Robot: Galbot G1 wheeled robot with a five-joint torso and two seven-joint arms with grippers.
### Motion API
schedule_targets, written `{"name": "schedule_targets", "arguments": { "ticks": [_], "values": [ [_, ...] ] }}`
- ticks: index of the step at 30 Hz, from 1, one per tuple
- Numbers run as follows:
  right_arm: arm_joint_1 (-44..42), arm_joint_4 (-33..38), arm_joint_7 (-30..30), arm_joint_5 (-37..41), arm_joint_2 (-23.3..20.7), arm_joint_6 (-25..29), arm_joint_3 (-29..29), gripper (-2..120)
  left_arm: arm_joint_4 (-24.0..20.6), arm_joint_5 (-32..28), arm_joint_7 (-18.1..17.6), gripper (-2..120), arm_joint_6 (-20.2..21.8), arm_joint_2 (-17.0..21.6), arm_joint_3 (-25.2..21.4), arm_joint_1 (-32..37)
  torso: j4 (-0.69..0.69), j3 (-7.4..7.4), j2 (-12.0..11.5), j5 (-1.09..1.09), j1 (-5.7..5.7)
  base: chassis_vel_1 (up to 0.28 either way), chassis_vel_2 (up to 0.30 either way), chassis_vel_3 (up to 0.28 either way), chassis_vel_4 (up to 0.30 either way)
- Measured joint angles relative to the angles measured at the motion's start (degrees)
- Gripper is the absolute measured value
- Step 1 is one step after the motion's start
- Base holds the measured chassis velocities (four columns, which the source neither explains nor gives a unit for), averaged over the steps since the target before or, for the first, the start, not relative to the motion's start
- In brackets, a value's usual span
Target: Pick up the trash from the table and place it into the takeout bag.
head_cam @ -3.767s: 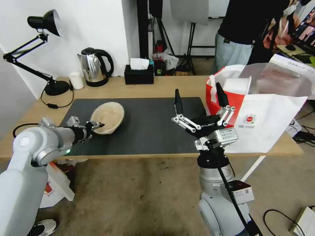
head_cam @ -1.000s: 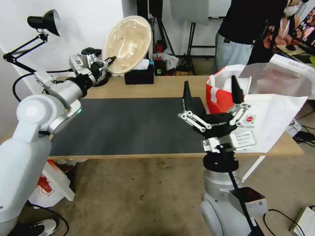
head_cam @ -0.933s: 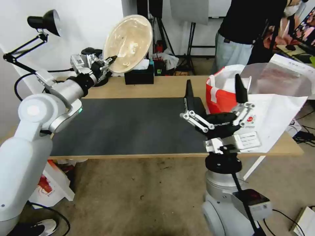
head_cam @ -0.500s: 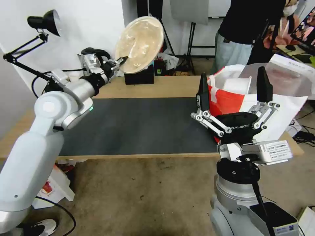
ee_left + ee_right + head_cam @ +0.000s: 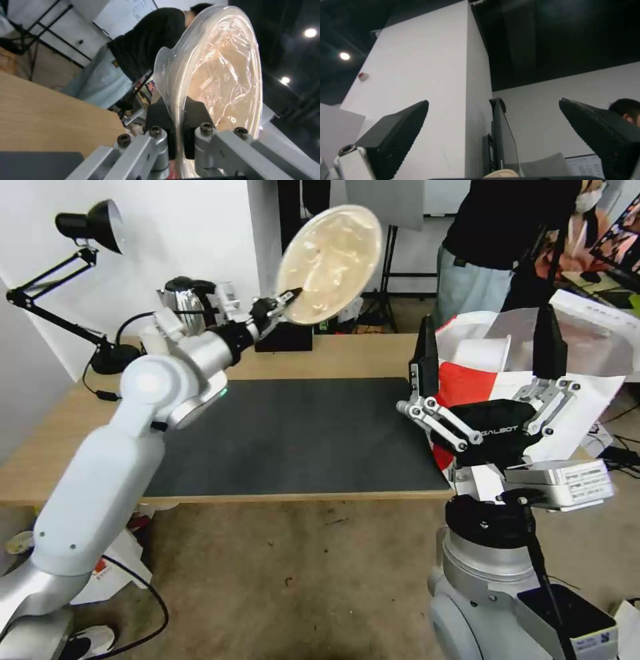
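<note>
My left gripper (image 5: 288, 298) is shut on the rim of the round beige translucent lid (image 5: 329, 263), holding it on edge high above the back of the table (image 5: 347, 355). The left wrist view shows the lid (image 5: 220, 75) pinched between the two black pads (image 5: 160, 117). The takeout bag (image 5: 573, 380), white and red with foil lining, stands open at the table's right end, to the right of the lid. My right gripper (image 5: 487, 347) is open, fingers pointing up, in front of the bag near the table's front right edge. Its spread fingers (image 5: 400, 130) hold nothing.
A dark grey mat (image 5: 293, 433) covers the table's middle. At the back stand a steel kettle (image 5: 183, 297), a black desk lamp (image 5: 87, 227) and a black tissue box (image 5: 283, 337) partly behind the left arm. A person (image 5: 507, 240) stands behind the table.
My left arm has lifted the lid off the mat and swung it up and rightward toward the bag. My right gripper has risen and shifted right, staying open.
</note>
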Motion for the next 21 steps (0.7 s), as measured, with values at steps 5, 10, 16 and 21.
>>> {"name": "schedule_targets", "arguments": {
  "ticks": [5, 10, 16, 21],
  "values": [
    [1.6, 0.0, -0.4, 1.4, -0.3, -0.5, 0.0, 100, 1.0, 1.0, 1.1, 3, -0.1, -1.2, 1.6, -0.9, 0.00, 0.00, 0.0, 0.00, 0.00, 0.000, 0.000, 0.000, 0.000],
    [2.0, -0.1, -0.6, 2.9, -0.5, -0.8, -0.3, 100, 1.9, 1.7, 2.4, 3, -0.1, -1.6, 2.8, -1.8, 0.01, 0.00, 0.0, 0.00, 0.01, 0.000, 0.000, 0.000, 0.000],
    [2.2, -0.1, -0.6, 3.8, -0.5, -1.2, -0.5, 100, 2.9, 1.9, 2.8, 3, -0.2, -1.8, 4.0, -3.2, 0.00, 0.00, 0.0, 0.00, 0.00, 0.000, 0.000, 0.000, 0.000],
    [2.1, -0.1, -0.6, 3.8, -0.5, -1.2, -0.6, 100, 5.0, 1.9, 3.1, 3, -0.3, -2.1, 5.7, -5.6, 0.01, 0.00, 0.0, 0.00, 0.00, 0.000, 0.000, 0.000, 0.000]
  ]
}}
